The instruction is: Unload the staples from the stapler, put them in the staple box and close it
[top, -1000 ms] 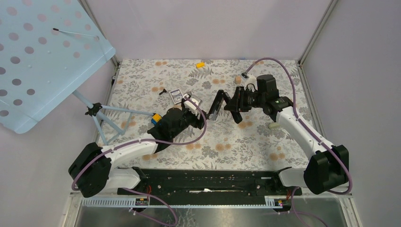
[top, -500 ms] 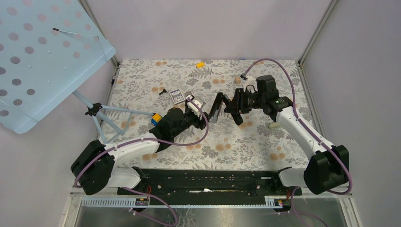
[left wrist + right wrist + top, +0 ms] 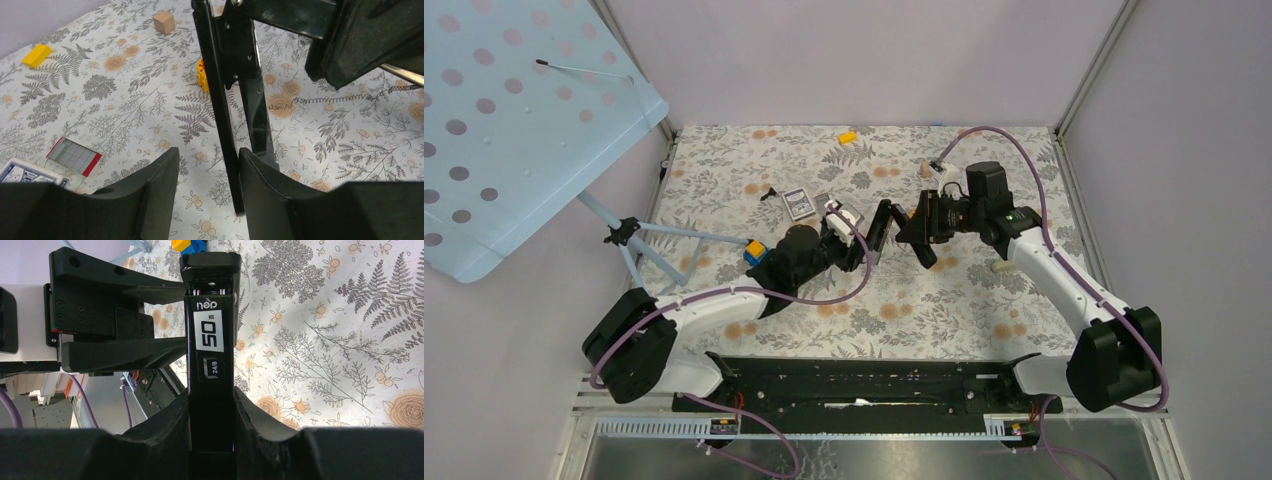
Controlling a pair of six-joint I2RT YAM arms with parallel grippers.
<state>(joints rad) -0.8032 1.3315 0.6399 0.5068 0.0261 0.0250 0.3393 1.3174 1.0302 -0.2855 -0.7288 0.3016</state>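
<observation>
The long black stapler (image 3: pixel 882 226) is opened up and held above the table's middle. My right gripper (image 3: pixel 916 226) is shut on its body; in the right wrist view the body (image 3: pixel 211 335), with a white "50" label, sits tight between my right gripper (image 3: pixel 212 410) fingers. My left gripper (image 3: pixel 860 250) is open at the stapler's lower end. In the left wrist view a thin black bar of the stapler (image 3: pixel 220 110) stands between my left gripper (image 3: pixel 207 175) fingers, close against the right finger (image 3: pixel 260 175). A stretched spring (image 3: pixel 325 97) trails from the stapler.
A small red-white box (image 3: pixel 74 156), a blue card box (image 3: pixel 796 202), a yellow block (image 3: pixel 848 136), a wooden cube (image 3: pixel 928 168) and a yellow die (image 3: pixel 201 75) lie on the flowered cloth. A blue-yellow toy car (image 3: pixel 752 250) sits by a tripod (image 3: pixel 629 238) holding a dotted board.
My left gripper has moved right, up to the stapler's lower end, so its open fingers now straddle the thin bar. My right gripper has stayed shut on the stapler body.
</observation>
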